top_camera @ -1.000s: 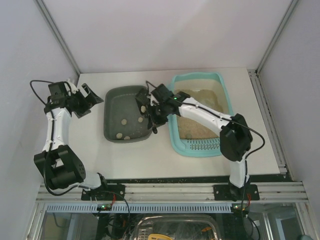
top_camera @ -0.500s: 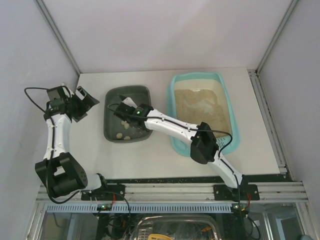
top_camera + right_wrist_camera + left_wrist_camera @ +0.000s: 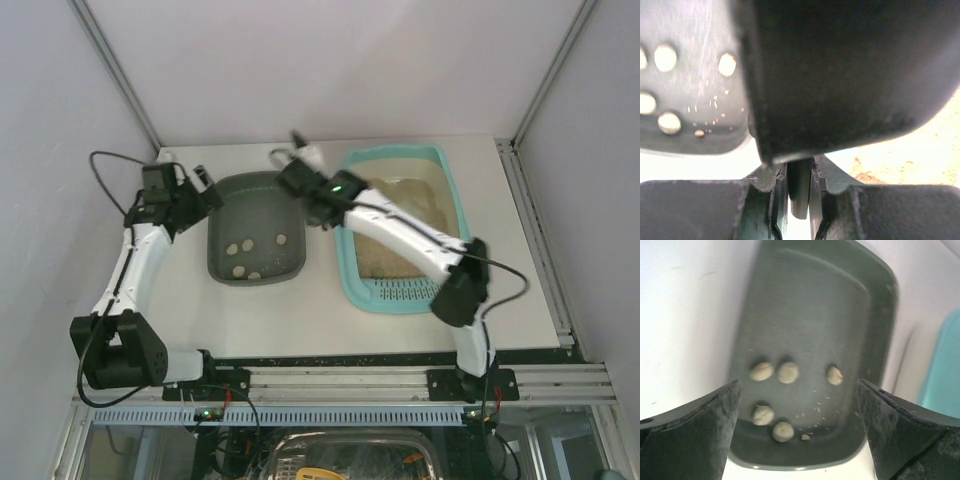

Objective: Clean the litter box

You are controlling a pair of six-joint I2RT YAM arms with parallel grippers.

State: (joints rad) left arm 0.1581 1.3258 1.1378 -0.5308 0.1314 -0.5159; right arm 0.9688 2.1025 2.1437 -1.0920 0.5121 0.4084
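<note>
At the near edge of the white table (image 3: 300, 320) both arms are bolted, and just beyond them lies the litter box (image 3: 395, 151), right of centre, with its slotted grille (image 3: 405, 292) at the near end and tan litter (image 3: 378, 262) filling the rest. Beside it on the left, close but apart, sits a dark grey tray (image 3: 250, 205) with several pale round clumps (image 3: 788, 372) scattered over its near half. The left gripper (image 3: 797, 390) hangs at the tray's far left corner with its fingers spread wide, holding nothing, and the tray shows between them. Farther back, the right arm reaches across the litter box, and the right gripper (image 3: 800, 185) hovers over the gap between the far corners of the tray and the box. Its fingers are pressed together on a slim dark handle (image 3: 800, 196), whose broad dark body (image 3: 850, 75) blocks most of the wrist view.
</note>
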